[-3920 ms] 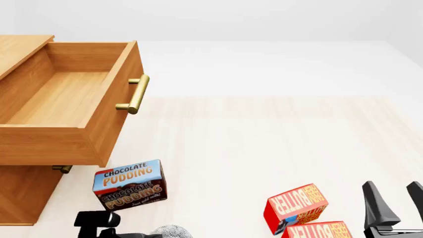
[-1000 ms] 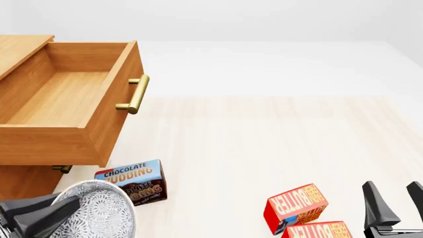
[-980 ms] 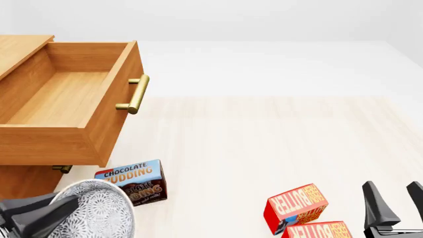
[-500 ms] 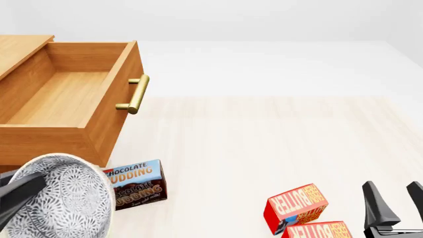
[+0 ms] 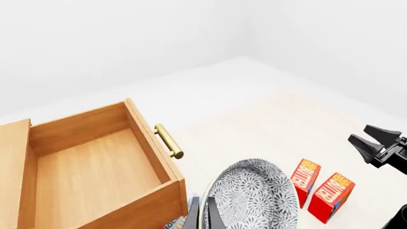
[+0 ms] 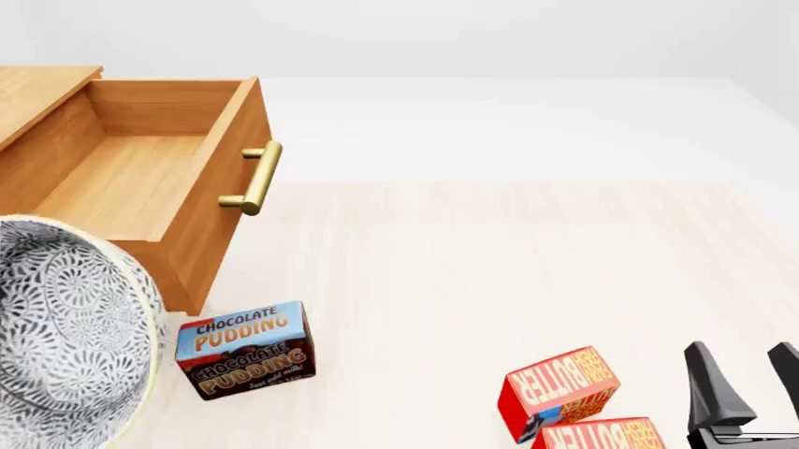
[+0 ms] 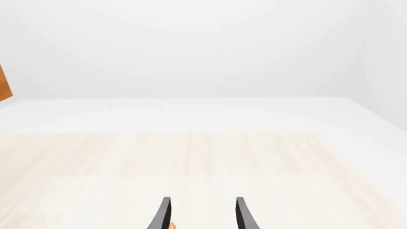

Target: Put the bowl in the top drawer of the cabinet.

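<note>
1. One top drawer of the cabinet stands pulled out, brass bar handle on its front; its bare wooden floor shows, nothing visible inside.
2. One bowl, white with grey lace pattern, hangs tilted at the front view's left edge, overlapping the drawer's near front corner, not inside it. Nothing visible in the bowl.
3. Left gripper: in the left wrist view two dark fingers pinch the bowl at its rim, closed onto it. The gripper itself is out of frame in the front view.
4. Right gripper: low at the front view's right edge, fingers spread with a gap between them, holding nothing; same in the right wrist view.
5. One pudding box on the table, just beside the cabinet's base; reads "CHOCOLATE PUDDING" twice.
6. Two red-orange butter boxes, near box and far box, touching or nearly so, beside the right gripper; lettering reads "BUTTER", rotated.
</note>
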Tool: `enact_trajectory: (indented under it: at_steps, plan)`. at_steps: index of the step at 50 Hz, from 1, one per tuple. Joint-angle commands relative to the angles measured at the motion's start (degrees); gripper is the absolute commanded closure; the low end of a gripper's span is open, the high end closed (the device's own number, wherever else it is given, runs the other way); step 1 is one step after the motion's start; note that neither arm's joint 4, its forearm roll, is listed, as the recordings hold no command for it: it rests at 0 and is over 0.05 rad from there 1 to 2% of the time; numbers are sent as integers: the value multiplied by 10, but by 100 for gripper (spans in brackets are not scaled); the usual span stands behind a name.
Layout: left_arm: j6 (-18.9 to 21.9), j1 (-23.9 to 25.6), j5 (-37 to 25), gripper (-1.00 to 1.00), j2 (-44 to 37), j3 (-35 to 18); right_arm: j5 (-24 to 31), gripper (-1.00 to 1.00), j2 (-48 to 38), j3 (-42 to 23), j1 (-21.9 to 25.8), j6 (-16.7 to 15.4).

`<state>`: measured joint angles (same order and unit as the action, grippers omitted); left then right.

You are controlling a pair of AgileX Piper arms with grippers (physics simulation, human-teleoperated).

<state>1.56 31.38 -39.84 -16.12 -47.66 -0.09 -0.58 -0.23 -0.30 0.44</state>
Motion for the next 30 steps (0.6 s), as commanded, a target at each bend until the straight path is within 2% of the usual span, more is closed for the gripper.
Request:
enact_trajectory:
  at_steps: [1,6,14,16,19,30]
  plan:
    - [-2,-23,-5,100,-12,-46,0,-100,0,0,0,0]
    - [-17,-38,-2,100,-20,-59,0,-100,0,0,0,0]
    - [-18,-57,4,100,-34,-87,0,-100,0,0,0,0]
    - [-30,-61,2,100,-39,-94,0,-100,0,0,0,0]
    - [-26,-64,4,100,-41,-98,0,-100,0,0,0,0]
    - [-57,-84,20,100,-87,-128,0,-100,0,0,0,0]
